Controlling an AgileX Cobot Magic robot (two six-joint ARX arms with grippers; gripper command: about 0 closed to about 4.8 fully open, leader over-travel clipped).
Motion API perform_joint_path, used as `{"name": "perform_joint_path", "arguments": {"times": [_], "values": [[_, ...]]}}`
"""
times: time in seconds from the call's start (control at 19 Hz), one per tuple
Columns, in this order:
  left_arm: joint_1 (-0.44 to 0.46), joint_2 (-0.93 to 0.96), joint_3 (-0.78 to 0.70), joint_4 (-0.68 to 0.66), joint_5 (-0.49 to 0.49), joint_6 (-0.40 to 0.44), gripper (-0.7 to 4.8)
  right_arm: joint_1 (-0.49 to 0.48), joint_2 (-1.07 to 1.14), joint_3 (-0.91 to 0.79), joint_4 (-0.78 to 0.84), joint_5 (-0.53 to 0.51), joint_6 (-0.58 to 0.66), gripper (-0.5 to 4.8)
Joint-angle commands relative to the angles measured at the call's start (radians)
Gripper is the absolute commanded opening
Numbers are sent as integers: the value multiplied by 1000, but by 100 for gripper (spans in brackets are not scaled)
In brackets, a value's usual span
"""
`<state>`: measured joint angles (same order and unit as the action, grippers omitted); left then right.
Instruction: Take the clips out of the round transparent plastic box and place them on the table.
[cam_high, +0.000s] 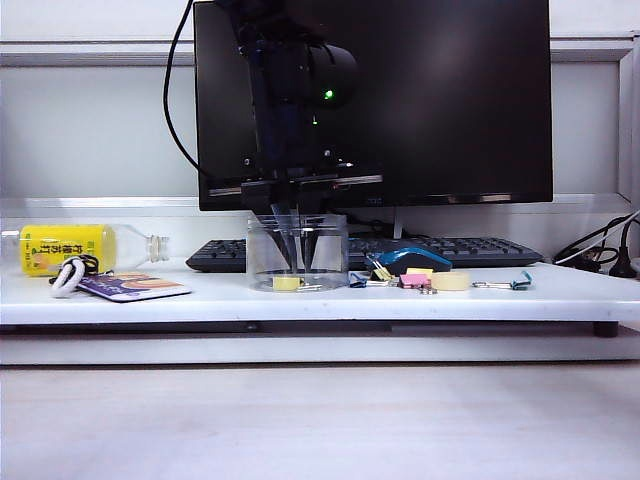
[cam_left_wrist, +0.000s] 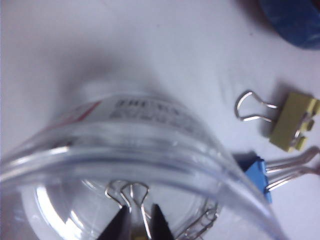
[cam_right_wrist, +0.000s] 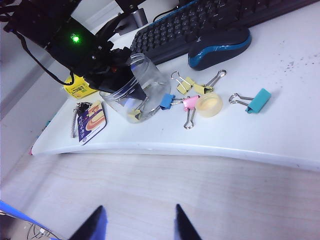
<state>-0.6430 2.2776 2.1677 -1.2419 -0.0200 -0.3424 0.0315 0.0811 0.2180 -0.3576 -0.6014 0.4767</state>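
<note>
The round transparent plastic box (cam_high: 297, 250) stands upright on the white table (cam_high: 560, 300), in front of the monitor. My left gripper (cam_high: 300, 262) reaches straight down into it. In the left wrist view, below the box's rim (cam_left_wrist: 125, 145), the left gripper (cam_left_wrist: 140, 220) is still part open around a pale-yellow clip, whose silver wire handles (cam_left_wrist: 130, 192) stick out between the black fingers. That clip (cam_high: 287, 283) rests near the box's floor. Two more pale-yellow clips (cam_right_wrist: 185, 84) lie on the table beside the box (cam_right_wrist: 150, 80). My right gripper (cam_right_wrist: 137, 215) hangs open and bare over the wood-grain surface, off the table.
A blue clip (cam_right_wrist: 167, 101), a pink clip (cam_right_wrist: 190, 103), a tape roll (cam_right_wrist: 209, 104) and a teal clip (cam_right_wrist: 259, 100) lie right of the box. The mouse (cam_right_wrist: 220, 47) and keyboard (cam_high: 450, 248) sit behind. A yellow-labelled bottle (cam_high: 70, 247) and a card (cam_high: 135, 287) lie left.
</note>
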Motion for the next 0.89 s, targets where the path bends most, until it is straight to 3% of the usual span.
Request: {"name": "perform_joint_path", "arguments": {"times": [0.05, 0.42, 0.58, 0.89], "values": [[0, 8, 2, 3, -6, -5, 67, 0, 0, 4, 14, 1, -7, 176], [0, 39, 3, 15, -3, -1, 67, 0, 0, 4, 14, 1, -7, 176], [0, 41, 3, 29, -10, 19, 15, 0, 0, 4, 14, 4, -10, 176], [0, 27, 10, 23, -29, 58, 10, 0, 0, 4, 14, 8, -10, 176]]}}
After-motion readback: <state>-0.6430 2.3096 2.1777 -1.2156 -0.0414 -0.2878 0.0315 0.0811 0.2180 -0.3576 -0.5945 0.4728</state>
